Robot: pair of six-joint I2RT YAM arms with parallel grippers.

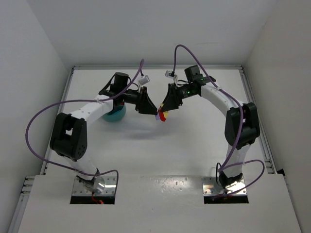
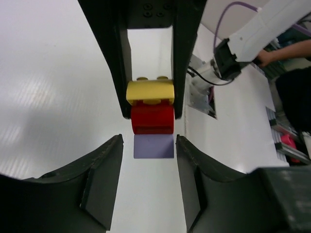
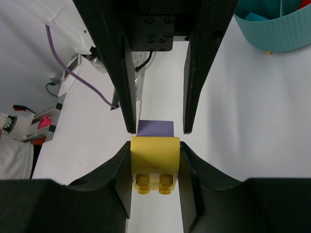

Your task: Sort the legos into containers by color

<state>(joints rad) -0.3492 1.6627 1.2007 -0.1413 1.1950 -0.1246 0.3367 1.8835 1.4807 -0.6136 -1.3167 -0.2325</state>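
Note:
A short stack of legos hangs in the air between the two arms: a yellow brick, a red brick and a lilac brick. My right gripper is shut on the yellow brick, studs pointing back at its wrist. Facing it, my left gripper stands open, its fingertips on either side of the lilac brick's end, with narrow gaps showing. The teal bowl sits behind the left arm, mostly hidden by it.
In the right wrist view the ribbed bowl wall shows at the top right, with a teal piece inside. White walls enclose the table at the back and sides. Purple cables loop above both arms.

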